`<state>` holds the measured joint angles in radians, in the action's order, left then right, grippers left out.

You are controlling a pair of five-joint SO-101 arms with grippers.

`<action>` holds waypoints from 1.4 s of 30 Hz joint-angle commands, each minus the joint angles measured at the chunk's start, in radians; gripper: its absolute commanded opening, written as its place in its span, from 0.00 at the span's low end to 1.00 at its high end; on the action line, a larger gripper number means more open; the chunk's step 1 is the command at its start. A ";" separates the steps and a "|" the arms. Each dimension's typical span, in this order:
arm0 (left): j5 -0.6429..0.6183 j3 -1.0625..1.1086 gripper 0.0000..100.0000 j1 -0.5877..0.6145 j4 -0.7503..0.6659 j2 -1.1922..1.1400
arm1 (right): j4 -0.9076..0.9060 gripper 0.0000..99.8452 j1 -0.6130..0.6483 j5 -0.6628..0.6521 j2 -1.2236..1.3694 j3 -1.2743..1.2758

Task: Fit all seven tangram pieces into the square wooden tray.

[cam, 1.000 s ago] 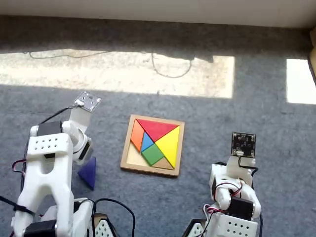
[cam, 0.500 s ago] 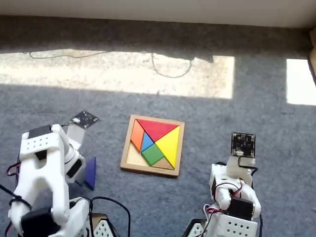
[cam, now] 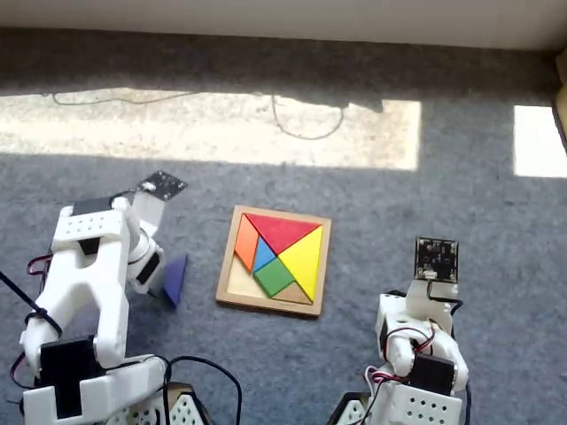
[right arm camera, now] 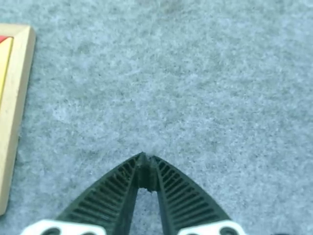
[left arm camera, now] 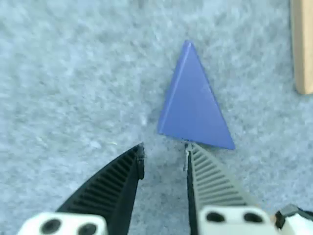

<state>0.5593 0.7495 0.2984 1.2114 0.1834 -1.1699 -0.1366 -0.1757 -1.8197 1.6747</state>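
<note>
Blue triangle (left arm camera: pixel 193 105) lies on the carpet (cam: pixel 399 195) just beside the square wooden tray (cam: pixel 228 266), outside it. Left gripper (left arm camera: pixel 164 149), partly open and empty, has its tips at the triangle. Right gripper (right arm camera: pixel 145 157), closed and empty, is off the tray's opposite side.

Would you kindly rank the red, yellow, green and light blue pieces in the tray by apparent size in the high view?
1. red triangle and yellow triangle, too alike to separate.
2. green square.
3. light blue triangle.
</note>
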 commanded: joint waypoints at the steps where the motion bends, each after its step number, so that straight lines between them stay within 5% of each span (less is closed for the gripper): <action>1: -0.115 -0.117 0.15 -0.051 -0.005 -0.002 | 0.022 0.01 -0.012 -0.008 -0.016 0.094; 7: -0.238 -0.202 0.16 -0.102 0.097 -0.002 | 0.022 0.01 -0.012 -0.008 -0.016 0.094; 12: -0.293 -0.219 0.29 -0.097 0.100 -0.010 | 0.022 0.01 -0.012 -0.008 -0.016 0.094; 27: -0.138 -0.142 0.29 -0.094 -0.169 -0.182 | 0.022 0.01 -0.012 -0.008 -0.016 0.094; 42: -0.109 -0.232 0.22 -0.101 -0.069 -0.288 | 0.022 0.01 -0.012 -0.008 -0.016 0.094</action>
<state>0.4442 0.5485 0.2079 1.1208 -0.1082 -1.1699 -0.1366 -0.1757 -1.8197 1.6747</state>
